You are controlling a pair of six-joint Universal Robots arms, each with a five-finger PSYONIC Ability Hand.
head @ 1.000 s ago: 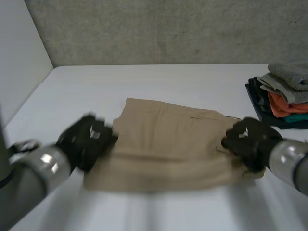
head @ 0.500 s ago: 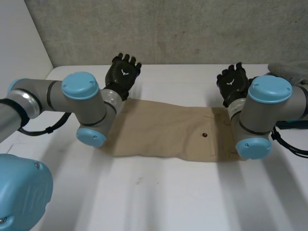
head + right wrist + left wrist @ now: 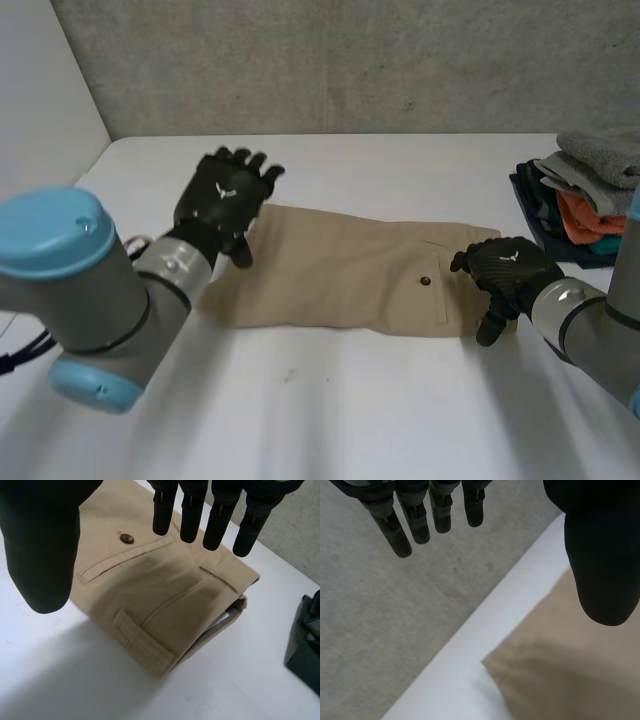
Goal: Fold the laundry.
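Tan trousers (image 3: 340, 270) lie folded into a long flat band across the middle of the white table (image 3: 350, 400), with the waistband end toward the robot's right. A dark button (image 3: 427, 282) sits above a back pocket near that end, and the right wrist view shows a belt loop (image 3: 142, 642) at the folded waistband corner. The left hand (image 3: 222, 200) is over the far corner of the cloth's left end. Its fingers are straight and spread, the thumb stands well away from them, and nothing is held; in its wrist view the cloth's corner lies below the palm, and contact cannot be made out. The right hand (image 3: 505, 272) is at the waistband end. Its fingers are straight and pointing down over the pocket area, the thumb is apart from them, and it holds nothing. Well apart from the trousers, at the table's right edge, is a stack of folded clothes (image 3: 585, 210) in grey, orange, teal and dark layers. A grey concrete wall (image 3: 350, 60) rises behind the table.
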